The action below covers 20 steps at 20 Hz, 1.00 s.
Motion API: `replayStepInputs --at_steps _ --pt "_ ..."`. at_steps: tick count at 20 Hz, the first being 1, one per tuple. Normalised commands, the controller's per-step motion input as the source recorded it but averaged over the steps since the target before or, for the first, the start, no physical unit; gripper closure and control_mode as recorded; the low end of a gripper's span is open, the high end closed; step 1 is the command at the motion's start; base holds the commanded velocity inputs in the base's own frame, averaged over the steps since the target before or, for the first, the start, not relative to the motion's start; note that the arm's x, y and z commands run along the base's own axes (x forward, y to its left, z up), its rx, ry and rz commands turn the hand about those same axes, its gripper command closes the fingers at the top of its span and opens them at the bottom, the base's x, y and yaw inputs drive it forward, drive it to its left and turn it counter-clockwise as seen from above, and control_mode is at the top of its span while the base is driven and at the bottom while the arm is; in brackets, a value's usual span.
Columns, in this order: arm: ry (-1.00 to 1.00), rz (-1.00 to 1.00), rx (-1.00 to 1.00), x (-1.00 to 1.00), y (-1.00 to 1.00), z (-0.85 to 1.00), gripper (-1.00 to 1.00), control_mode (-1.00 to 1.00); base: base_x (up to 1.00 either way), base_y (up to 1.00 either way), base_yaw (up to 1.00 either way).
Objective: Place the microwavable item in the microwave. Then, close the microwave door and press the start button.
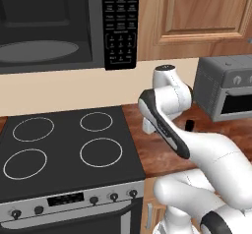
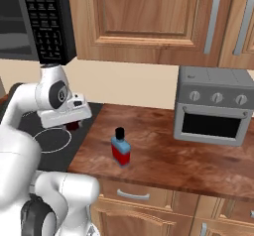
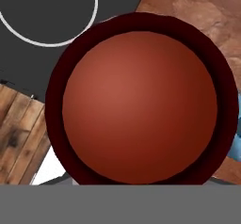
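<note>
At nine o'clock from me in the left base view lies the black stove top point(image 1: 64, 149), and above it, toward ten o'clock, hangs the microwave point(image 1: 54, 26) with its cavity open to me, so I can see the grey turntable point(image 1: 37, 51) inside; I judge the microwave door is swung away, because no window covers the cavity, but I cannot see the door itself. The keypad panel point(image 1: 119, 24) stands at the right side of the cavity, at about twelve o'clock from my wrist, and there I will need to press start later. My gripper point(image 2: 72, 123) hangs low at the right edge of the stove, where the black glass meets the wooden counter point(image 2: 163, 150). Just under my hand a small dark red piece shows: it is the mug point(image 3: 140, 100). In the hand view I look straight down into its round mouth, very close, which I think is so because I already hold it and am carrying it. My fingertips are hidden, but my jaws are already pinching the mug. At three o'clock from me stands the blue-and-red bottle point(image 2: 120, 148), near but apart, and it must not be knocked. Further right, at two o'clock, the grey toaster oven point(image 2: 216, 106) sits against the wall.
</note>
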Motion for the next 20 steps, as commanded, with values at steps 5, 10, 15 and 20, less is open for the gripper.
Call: replayStepInputs --at_steps 5,10,15,20 --pt "-0.06 0.0 0.01 -0.42 -0.33 0.14 1.0 -1.0 0.0 0.0 0.0" --pt "-0.01 0.0 0.0 -0.02 0.08 0.3 1.0 -1.0 0.0 0.0 0.0" --pt "0.0 0.0 0.0 -0.02 0.19 0.04 1.0 -1.0 0.0 0.0 0.0" --pt "0.0 0.0 0.0 0.0 0.0 0.0 1.0 1.0 -0.55 0.35 0.0"
